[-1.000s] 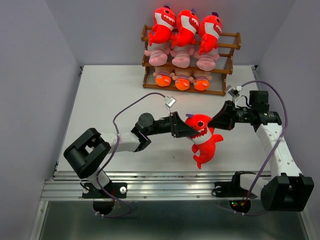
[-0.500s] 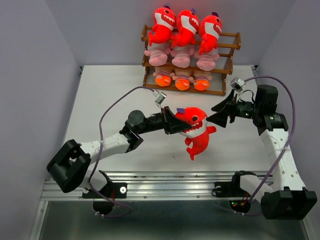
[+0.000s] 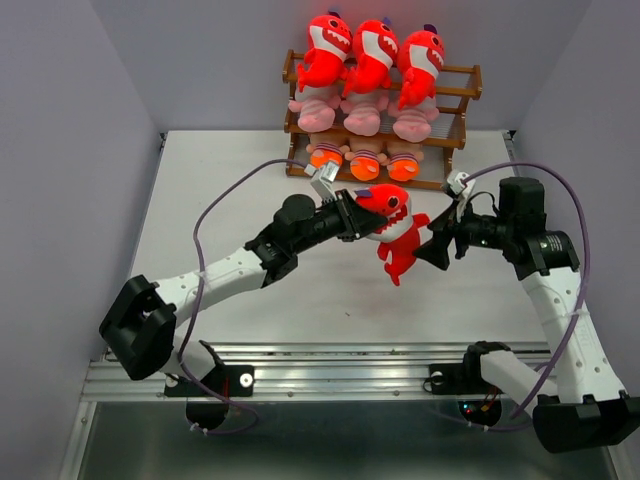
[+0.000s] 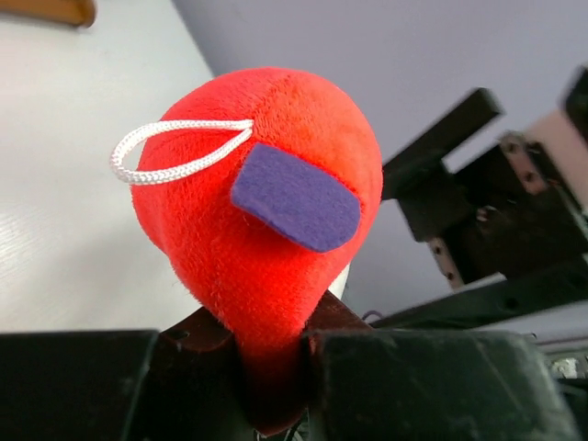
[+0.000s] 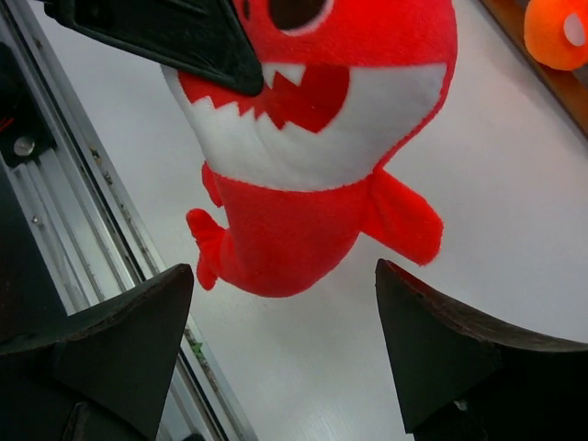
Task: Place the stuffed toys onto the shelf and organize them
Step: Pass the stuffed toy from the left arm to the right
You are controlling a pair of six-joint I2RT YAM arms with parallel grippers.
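A red shark toy (image 3: pixel 392 228) with a white toothy mouth hangs above the table, in front of the shelf (image 3: pixel 455 140). My left gripper (image 3: pixel 356 216) is shut on the back of its head (image 4: pixel 262 211), beside the purple fin and white loop. My right gripper (image 3: pixel 432 247) stands open just right of the shark (image 5: pixel 312 175), its fingers apart below the body and touching nothing. Three red sharks (image 3: pixel 372 50) sit on the shelf's top tier. The middle tier holds three pink toys (image 3: pixel 362 110), and the bottom tier holds three orange-footed dolls (image 3: pixel 365 162).
The brown wooden rack stands at the table's far edge against the back wall. Grey walls close in both sides. A metal rail (image 3: pixel 330 378) runs along the near edge by the arm bases. Purple cables loop above each arm.
My right gripper let go of the shark and opened, drawing slightly right. My left gripper closed on the shark's head and carried it up and toward the shelf.
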